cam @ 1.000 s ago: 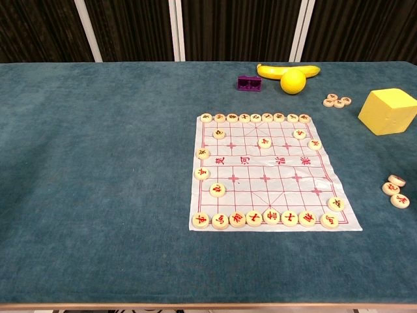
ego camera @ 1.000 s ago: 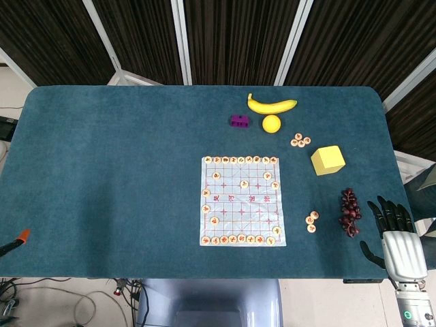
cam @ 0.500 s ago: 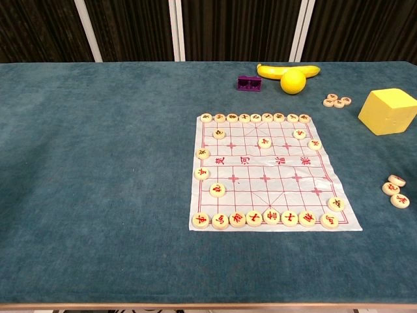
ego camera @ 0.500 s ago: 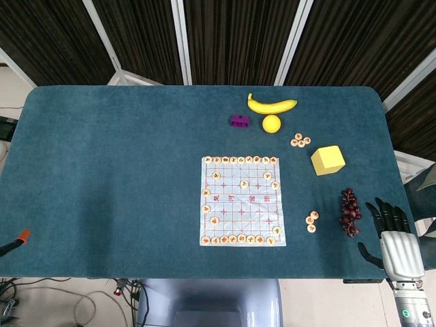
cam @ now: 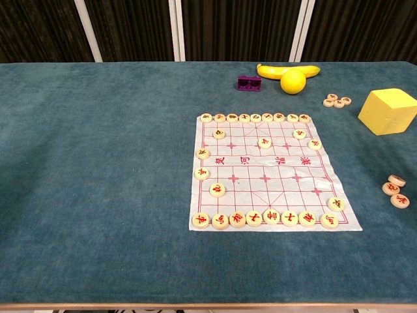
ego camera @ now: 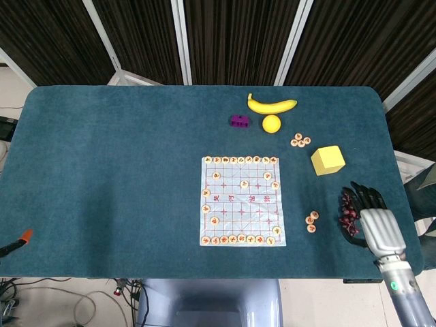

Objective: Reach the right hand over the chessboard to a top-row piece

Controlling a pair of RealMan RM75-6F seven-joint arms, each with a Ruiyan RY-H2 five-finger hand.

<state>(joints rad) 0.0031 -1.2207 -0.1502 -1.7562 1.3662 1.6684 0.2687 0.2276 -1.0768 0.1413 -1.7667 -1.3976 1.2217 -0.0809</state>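
Right hand (ego camera: 371,219), fingers spread, empty, well right of chessboard (ego camera: 242,201) top-row pieces (ego camera: 240,161).

A worktop (ego camera: 122,170) covered in dark teal felt fills most of both views, its corners rounded. Behind it, at twelve o'clock, hang dark ribbed wall panels (ego camera: 231,41) split by slanting white frame bars (ego camera: 180,41). Below the near edge, at six o'clock, a grey chair back (ego camera: 211,303) stands on a pale floor (ego camera: 61,303), with loose cables (ego camera: 20,300) at seven o'clock. The light is even and soft.
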